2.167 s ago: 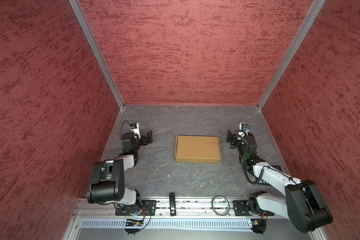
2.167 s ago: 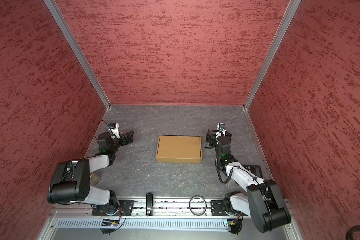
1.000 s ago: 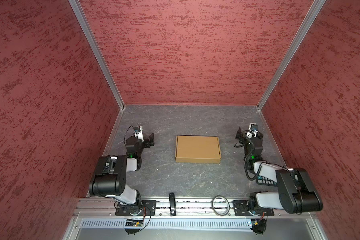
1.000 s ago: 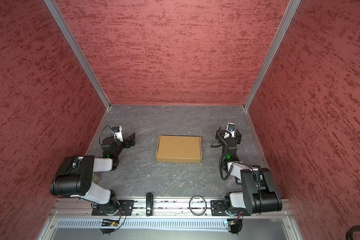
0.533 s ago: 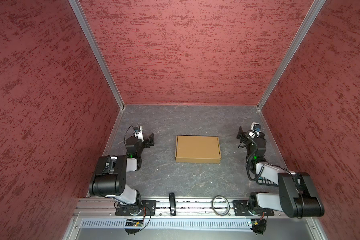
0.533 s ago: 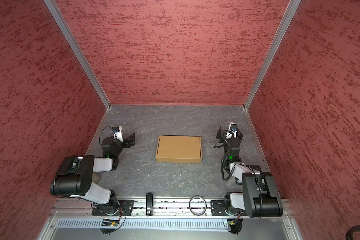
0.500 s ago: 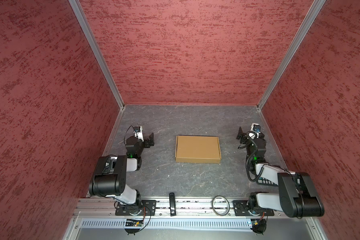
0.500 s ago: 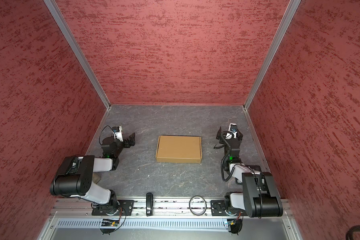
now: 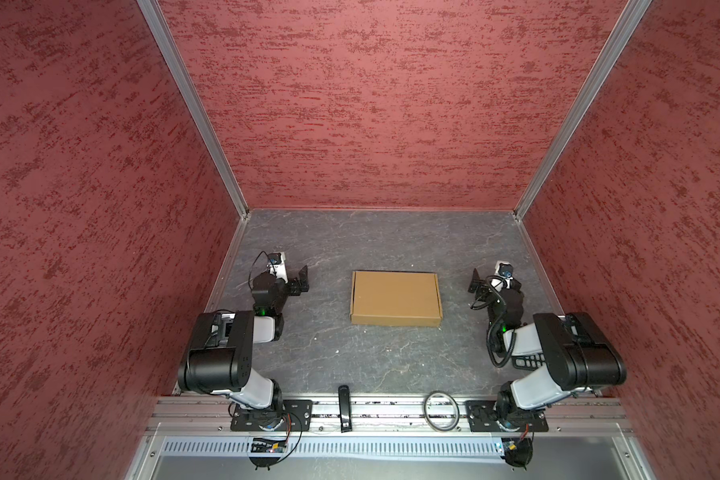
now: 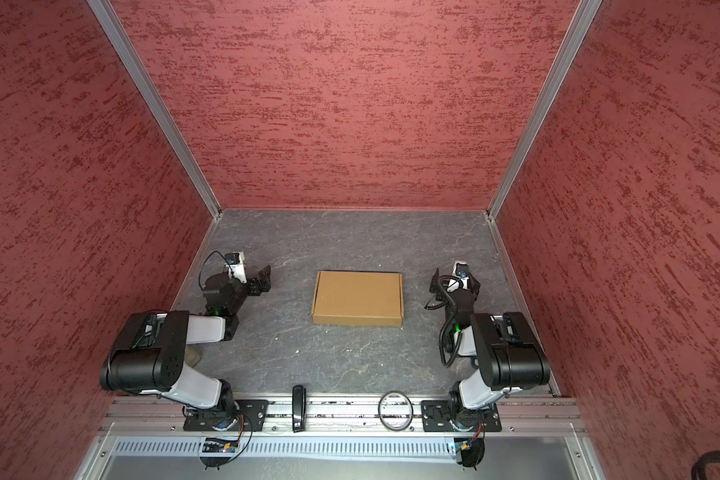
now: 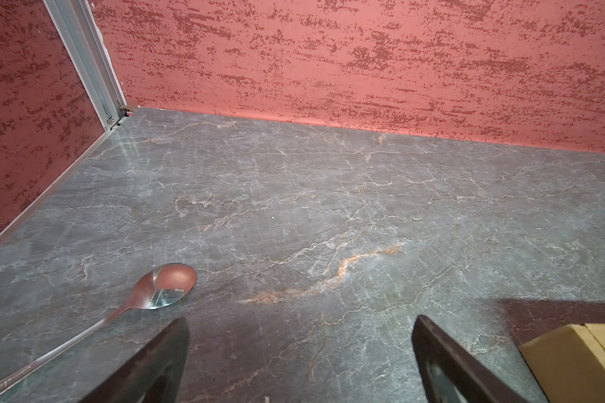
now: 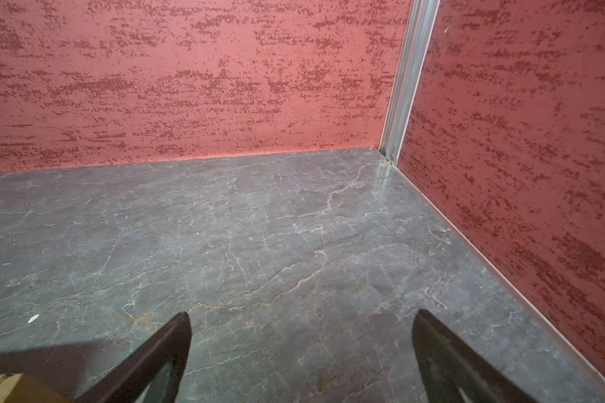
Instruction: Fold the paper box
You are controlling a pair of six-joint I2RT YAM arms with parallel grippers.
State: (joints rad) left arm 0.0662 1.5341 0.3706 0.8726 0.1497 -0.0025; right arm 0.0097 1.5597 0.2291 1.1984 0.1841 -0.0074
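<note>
A closed, shallow brown cardboard paper box [image 9: 395,297] [image 10: 357,297] lies flat near the middle of a gray, marble-patterned table [image 9: 375,241] enclosed by red textured walls [image 9: 375,104], seen from above in both top views. Two black and white robot arms are folded low on either side of it, neither touching it. The left gripper [image 9: 301,281] [image 10: 262,281] sits well apart from the box's left edge, and the right gripper [image 9: 478,286] [image 10: 435,282] sits apart from its right edge. In the left wrist view, the left gripper [image 11: 299,324] has its two dark fingers spread wide with only bare table between them; a metal spoon [image 11: 161,286] lies on the table near one finger, and a corner of the box [image 11: 580,359] shows beyond the other. In the right wrist view, the right gripper [image 12: 301,319] is likewise spread wide over bare table and holds nothing, with a sliver of the box [image 12: 0,387] at the picture's edge. On the metal rail [image 9: 391,415] at the near edge of the table rest a small black bar [image 9: 343,407] and a ring [image 9: 441,409].
</note>
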